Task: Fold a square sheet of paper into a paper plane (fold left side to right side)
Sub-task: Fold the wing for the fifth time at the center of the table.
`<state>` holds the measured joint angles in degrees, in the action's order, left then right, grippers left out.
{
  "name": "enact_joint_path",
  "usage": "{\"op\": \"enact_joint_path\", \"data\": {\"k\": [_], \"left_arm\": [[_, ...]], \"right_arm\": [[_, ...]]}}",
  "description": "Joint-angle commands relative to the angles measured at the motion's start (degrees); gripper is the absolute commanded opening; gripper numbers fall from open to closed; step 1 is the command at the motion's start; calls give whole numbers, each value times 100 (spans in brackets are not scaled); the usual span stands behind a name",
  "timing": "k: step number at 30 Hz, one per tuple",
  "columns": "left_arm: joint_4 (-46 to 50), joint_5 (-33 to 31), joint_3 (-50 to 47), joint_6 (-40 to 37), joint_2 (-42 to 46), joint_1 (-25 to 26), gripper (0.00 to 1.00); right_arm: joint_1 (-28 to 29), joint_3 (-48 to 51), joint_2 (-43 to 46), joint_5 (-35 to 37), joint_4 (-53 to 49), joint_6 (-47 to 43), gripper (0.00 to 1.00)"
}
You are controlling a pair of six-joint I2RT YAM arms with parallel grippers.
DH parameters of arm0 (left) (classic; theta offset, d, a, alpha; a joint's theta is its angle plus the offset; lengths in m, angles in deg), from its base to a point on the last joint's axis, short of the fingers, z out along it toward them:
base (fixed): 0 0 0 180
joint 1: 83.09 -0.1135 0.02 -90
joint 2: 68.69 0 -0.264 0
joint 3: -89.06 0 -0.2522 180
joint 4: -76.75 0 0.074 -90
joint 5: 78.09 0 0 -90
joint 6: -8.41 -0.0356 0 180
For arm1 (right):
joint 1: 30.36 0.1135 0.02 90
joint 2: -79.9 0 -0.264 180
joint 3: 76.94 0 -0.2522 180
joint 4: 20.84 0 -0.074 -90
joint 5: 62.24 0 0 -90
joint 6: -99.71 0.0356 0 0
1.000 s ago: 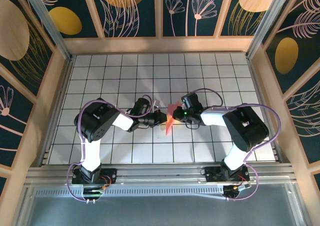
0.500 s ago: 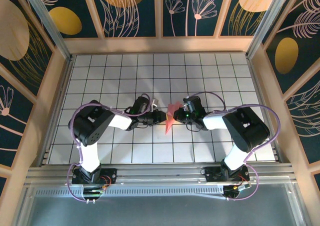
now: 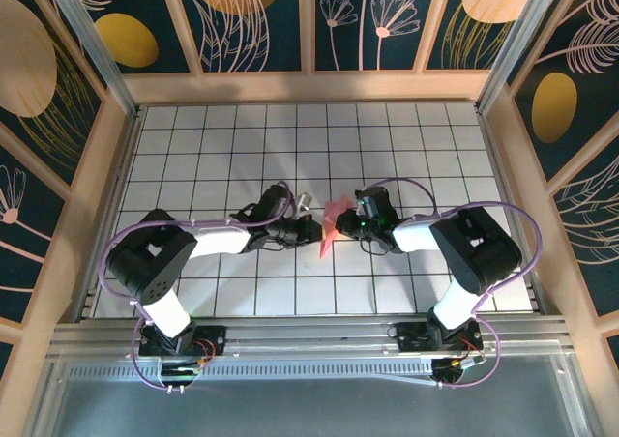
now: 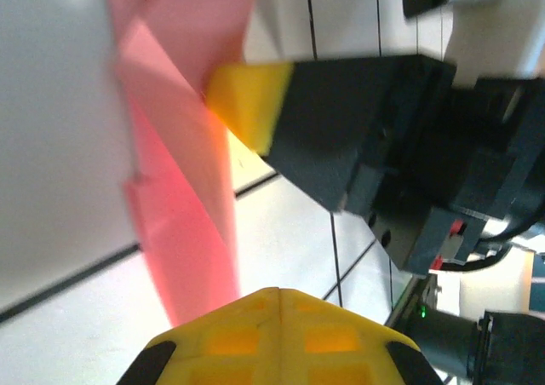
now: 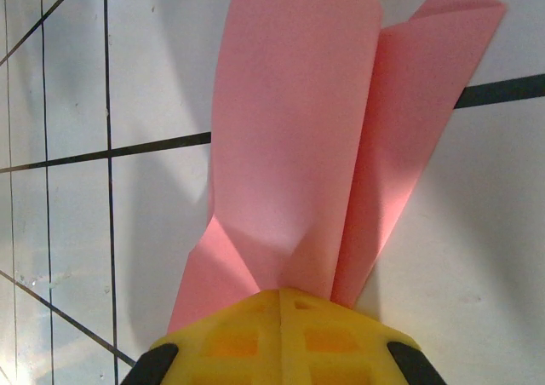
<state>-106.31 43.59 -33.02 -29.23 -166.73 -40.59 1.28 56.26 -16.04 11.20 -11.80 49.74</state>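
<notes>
On the left, our left hand [image 3: 311, 230] reaches over the tiled table [image 3: 213, 147] toward the middle, and its yellow pads [image 4: 230, 347] are pressed fully together; the lower tip of the pink paper [image 3: 328, 232] runs down to them, but we cannot tell if it is really nipped between them or only lies beside them. The paper is near the middle of the table, between the two hands, creased into a narrow shape with two long flaps, and it seems lifted a little from the tiles. On the right, our right hand [image 3: 342, 222] is closed too, and here the grip is plain: the narrow end of the paper comes out from between its pads [image 5: 341, 330]. We judge that the step in hand is to bring the left flap over onto the right one. To do it well, the right hand should be the anchor, pinching exactly on the centre crease so the paper does not turn. The left hand should take only the left flap, near its outer edge, and carry it in a low arc until the edges meet. Such thin paper buckles easily if the hands pull apart or push together, so the move wants to be slow, with pressing only after the edges match.
</notes>
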Motion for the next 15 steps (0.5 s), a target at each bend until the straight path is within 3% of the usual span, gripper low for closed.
{"op": "enact_joint_path", "data": {"k": [1, 15], "left_arm": [[3, 233, 279, 208, -314, 191, 1], [235, -267, 587, 66, -867, 211, 1]], "right_arm": [[44, 263, -237, 47, -821, 83, 0], [62, 249, -158, 75, -951, 20, 0]]}}
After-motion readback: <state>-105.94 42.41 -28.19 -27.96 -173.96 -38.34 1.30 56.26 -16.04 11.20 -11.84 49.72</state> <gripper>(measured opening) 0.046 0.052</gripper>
